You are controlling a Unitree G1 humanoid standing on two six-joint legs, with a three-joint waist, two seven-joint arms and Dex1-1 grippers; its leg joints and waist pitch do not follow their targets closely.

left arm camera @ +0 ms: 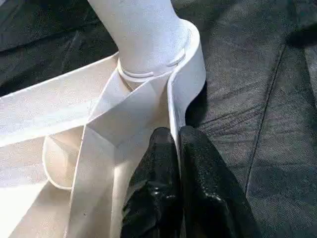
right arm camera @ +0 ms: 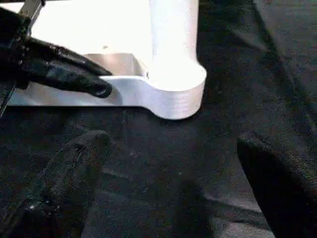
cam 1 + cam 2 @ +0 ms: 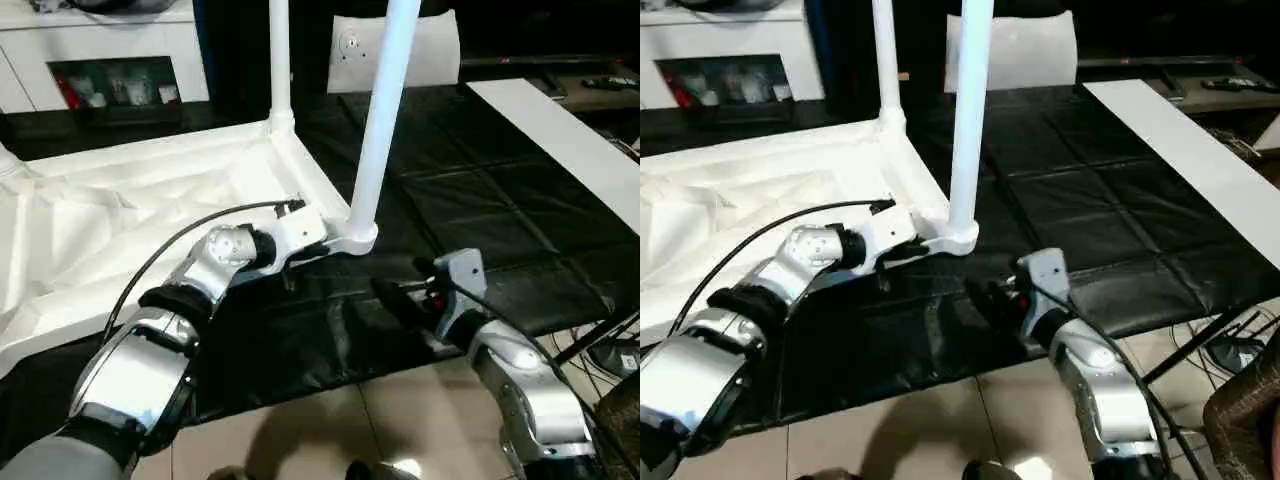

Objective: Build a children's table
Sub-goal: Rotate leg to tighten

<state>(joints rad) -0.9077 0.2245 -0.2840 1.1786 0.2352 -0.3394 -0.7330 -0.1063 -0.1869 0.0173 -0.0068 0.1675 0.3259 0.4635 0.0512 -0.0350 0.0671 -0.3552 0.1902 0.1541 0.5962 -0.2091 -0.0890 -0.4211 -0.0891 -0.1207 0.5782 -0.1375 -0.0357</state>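
Right wrist view looks out between the two fingers of the right hand [image 2: 171, 186], which stand wide apart over the black padded mat [image 3: 480, 200] with nothing between them, aimed at the near corner socket [image 2: 176, 94] of the tabletop [image 3: 120, 230] but short of touching it. From the head views this hand [image 3: 400, 297] hovers low just in front of that corner, probably so it can come in again if the leg needs more seating. A little farther in, the left hand [image 1: 173, 144] has its fingers pressed together on the thin side rim of the tabletop, one finger inside and one outside, right beside the socket; this grip seems meant to pin the light plastic piece down so it does not slide or tip on the mat. The tabletop lies upside down on the mat, ribbed underside up, which leaves the round sockets open from above for the legs. The near leg [image 3: 380, 120] stands upright in the near corner socket, its base ringed by the socket collar. Behind it a second leg [image 3: 279, 60] rises from the far corner. Beyond, a flat white strip [image 3: 560, 140] lies across the mat on the right, and a white pillow-like block [image 3: 430, 50] stands at the back.
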